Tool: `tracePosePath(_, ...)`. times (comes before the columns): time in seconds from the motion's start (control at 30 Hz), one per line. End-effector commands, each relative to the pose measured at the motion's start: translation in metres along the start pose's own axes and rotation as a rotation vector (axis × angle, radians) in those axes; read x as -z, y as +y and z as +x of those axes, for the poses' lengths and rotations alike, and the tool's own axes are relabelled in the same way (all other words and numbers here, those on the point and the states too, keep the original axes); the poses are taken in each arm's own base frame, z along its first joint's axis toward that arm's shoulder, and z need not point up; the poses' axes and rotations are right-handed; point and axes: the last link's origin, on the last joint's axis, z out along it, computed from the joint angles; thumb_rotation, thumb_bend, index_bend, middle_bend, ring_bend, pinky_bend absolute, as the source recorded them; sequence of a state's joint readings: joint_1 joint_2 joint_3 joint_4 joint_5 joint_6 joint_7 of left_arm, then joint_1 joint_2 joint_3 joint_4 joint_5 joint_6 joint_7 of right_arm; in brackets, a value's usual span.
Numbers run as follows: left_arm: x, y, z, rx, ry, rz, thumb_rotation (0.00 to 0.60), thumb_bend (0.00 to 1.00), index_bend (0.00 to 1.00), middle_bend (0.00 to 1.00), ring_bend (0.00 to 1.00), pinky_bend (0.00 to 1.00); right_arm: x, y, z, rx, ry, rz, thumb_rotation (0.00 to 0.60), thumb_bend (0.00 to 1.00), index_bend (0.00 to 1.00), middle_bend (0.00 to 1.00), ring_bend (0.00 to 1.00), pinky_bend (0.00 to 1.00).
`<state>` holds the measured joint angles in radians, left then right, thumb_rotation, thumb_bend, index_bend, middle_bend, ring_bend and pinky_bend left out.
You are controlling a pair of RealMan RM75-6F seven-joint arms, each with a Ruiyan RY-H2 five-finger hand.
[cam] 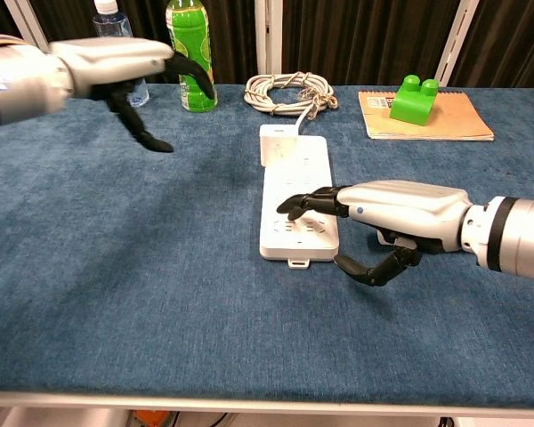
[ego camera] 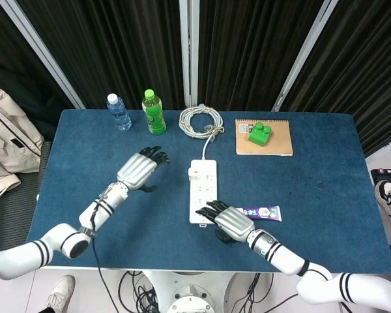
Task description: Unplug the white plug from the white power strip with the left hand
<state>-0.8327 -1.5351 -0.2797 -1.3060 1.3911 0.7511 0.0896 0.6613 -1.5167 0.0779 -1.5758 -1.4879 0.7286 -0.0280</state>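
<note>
Plug [ego camera: 193,173] sits right of the open left robot hand [ego camera: 138,171].

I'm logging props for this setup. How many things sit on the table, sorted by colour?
White: 3, the power strip, the plug in it, the coiled cable
Green: 2, the bottle, the block
Clear: 1, the water bottle
Brown: 1, the notebook
Purple: 1, the tube
Total: 8

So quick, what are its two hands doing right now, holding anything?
Left hand: open, holding nothing.
Right hand: open, fingertips over the power strip, holding nothing.
</note>
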Motion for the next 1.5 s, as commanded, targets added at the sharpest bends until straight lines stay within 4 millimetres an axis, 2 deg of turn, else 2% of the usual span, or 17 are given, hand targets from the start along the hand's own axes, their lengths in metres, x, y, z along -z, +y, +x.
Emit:
tracePosePath(0.03, -0.025, 0.013, -0.006, 0.016, -0.04, -0.014, 0.6, 0.18, 0.25, 0.17, 0.06, 0.18, -0.003, -0.001, -0.003, -0.003, -0.003, 0.004, 0.6, 0.54, 0.06, 0.11, 0.0, 0.0)
tracePosePath(0.27, -0.048, 0.04, -0.01, 0.129, -0.073, -0.055, 0.6, 0.18, 0.25, 0.17, 0.06, 0.18, -0.004, 0.001, -0.006, -0.006, -0.011, -0.005, 0.6, 0.54, 0.06, 0.12, 0.0, 0.0)
tracePosePath(0.43, -0.062, 0.053, -0.013, 0.077, -0.082, -0.093, 0.6, 0.18, 0.25, 0.18, 0.08, 0.19, -0.004, 0.002, -0.008, -0.008, -0.016, -0.01, 0.6, 0.54, 0.06, 0.12, 0.0, 0.0)
tracePosePath(0.53, -0.073, 0.059, -0.015, 0.083, -0.089, -0.093, 0.6, 0.18, 0.26, 0.19, 0.09, 0.22, -0.004, 0.004, -0.009, -0.011, -0.019, -0.017, 0.6, 0.54, 0.06, 0.12, 0.0, 0.0)
tracePosePath(0.7, -0.087, 0.065, -0.019, 0.07, -0.078, -0.086, 0.6, 0.23, 0.31, 0.25, 0.17, 0.36, -0.004, 0.004, -0.01, -0.01, -0.019, -0.02, 0.6, 0.54, 0.06, 0.12, 0.0, 0.0)
tracePosePath(0.83, -0.095, 0.064, -0.021, 0.021, -0.059, -0.079, 0.6, 0.26, 0.38, 0.33, 0.26, 0.51, -0.004, 0.005, -0.01, -0.011, -0.017, -0.022, 0.6, 0.54, 0.06, 0.12, 0.0, 0.0)
tracePosePath(0.93, -0.097, 0.064, -0.025, 0.019, -0.049, -0.077, 0.6, 0.28, 0.43, 0.4, 0.34, 0.58, -0.004, 0.005, -0.009, -0.011, -0.016, -0.024, 0.6, 0.54, 0.06, 0.12, 0.0, 0.0)
tracePosePath(1.23, -0.104, 0.068, -0.031, 0.074, -0.063, -0.083, 0.6, 0.29, 0.44, 0.46, 0.39, 0.61, -0.005, 0.007, -0.01, -0.012, -0.023, -0.031, 0.6, 0.54, 0.06, 0.12, 0.0, 0.0)
tracePosePath(1.33, -0.106, 0.07, -0.032, 0.082, -0.06, -0.087, 0.6, 0.32, 0.48, 0.52, 0.45, 0.64, -0.006, 0.007, -0.011, -0.015, -0.024, -0.034, 0.6, 0.54, 0.06, 0.12, 0.0, 0.0)
tracePosePath(1.5, -0.107, 0.07, -0.036, 0.124, -0.053, -0.086, 0.6, 0.4, 0.59, 0.65, 0.56, 0.68, -0.008, 0.007, -0.011, -0.019, -0.027, -0.035, 0.6, 0.54, 0.06, 0.12, 0.0, 0.0)
